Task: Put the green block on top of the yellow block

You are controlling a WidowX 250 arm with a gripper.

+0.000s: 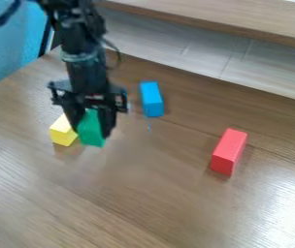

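The green block [91, 128], yellow block [62, 131], blue block [151, 99] and red block [228, 151] are each one plain colour to my eye. Brown wood grain streaks the table [137, 198], and the gripper [93, 131] is black.

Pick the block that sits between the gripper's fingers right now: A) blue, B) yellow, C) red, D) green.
D: the green block shows between the two fingers of the gripper, while the yellow, blue and red blocks lie outside them.
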